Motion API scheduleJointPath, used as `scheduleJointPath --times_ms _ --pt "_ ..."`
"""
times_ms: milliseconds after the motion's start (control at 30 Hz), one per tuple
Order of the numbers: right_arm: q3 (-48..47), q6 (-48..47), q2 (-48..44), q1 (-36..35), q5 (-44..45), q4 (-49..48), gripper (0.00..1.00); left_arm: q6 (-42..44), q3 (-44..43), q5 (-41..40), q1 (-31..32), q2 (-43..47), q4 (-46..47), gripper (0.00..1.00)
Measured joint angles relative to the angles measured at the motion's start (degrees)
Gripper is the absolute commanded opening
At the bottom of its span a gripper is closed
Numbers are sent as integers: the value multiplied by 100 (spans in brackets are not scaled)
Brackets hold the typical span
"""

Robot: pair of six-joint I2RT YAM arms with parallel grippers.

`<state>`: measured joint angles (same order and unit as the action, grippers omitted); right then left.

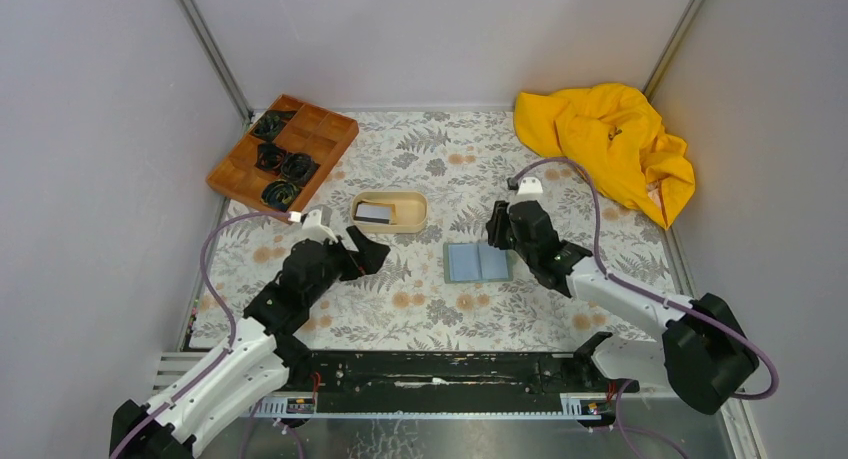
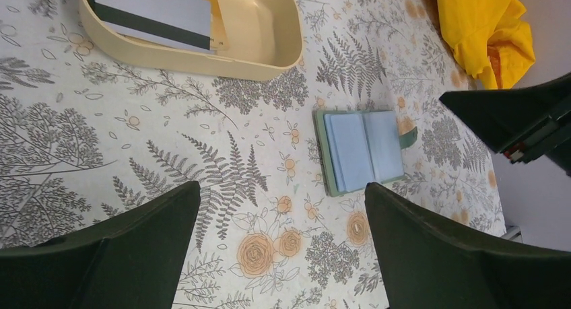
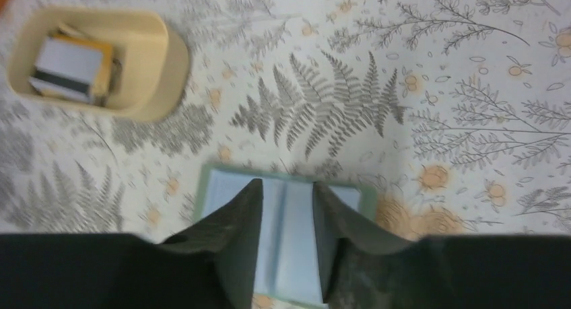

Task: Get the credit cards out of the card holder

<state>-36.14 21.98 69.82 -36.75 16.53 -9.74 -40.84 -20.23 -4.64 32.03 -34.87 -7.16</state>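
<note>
The card holder (image 1: 477, 262) lies open and flat on the floral tablecloth, showing light blue inner panels; no card shows in it. It also shows in the left wrist view (image 2: 363, 151) and the right wrist view (image 3: 289, 235). The credit cards (image 1: 373, 213) lie in the beige oval tray (image 1: 412, 222): a whitish card with a dark stripe (image 2: 158, 9) on top of a tan-orange one (image 3: 101, 66). My left gripper (image 1: 372, 249) is wide open and empty, in front of the tray. My right gripper (image 1: 497, 234) hovers near the holder's back right edge, jaws slightly apart and empty (image 3: 286, 188).
A brown wooden compartment tray (image 1: 283, 151) with black coiled items sits at the back left. A crumpled yellow cloth (image 1: 610, 144) lies at the back right. Grey walls close in the table on three sides. The right gripper's finger shows in the left wrist view (image 2: 512, 117).
</note>
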Motion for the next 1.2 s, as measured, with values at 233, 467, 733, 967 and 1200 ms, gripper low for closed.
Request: scheduleJointPath --times_ms 233,467,733,967,1200 --pt "826 -90 -417 -42 -549 131 78 -236 39 420 2 -651 664 100" --pt "647 -96 291 -992 -472 170 86 -527 199 551 278 -1215 1305 100" --pt "-243 -76 1565 -1368 -260 352 84 -597 286 446 356 -1021 1355 100" --pt "-468 59 1934 -1381 46 551 19 -581 313 315 356 -890 1300 100" --pt "-474 273 1705 -1388 208 535 14 -555 313 304 356 -1019 1303 100"
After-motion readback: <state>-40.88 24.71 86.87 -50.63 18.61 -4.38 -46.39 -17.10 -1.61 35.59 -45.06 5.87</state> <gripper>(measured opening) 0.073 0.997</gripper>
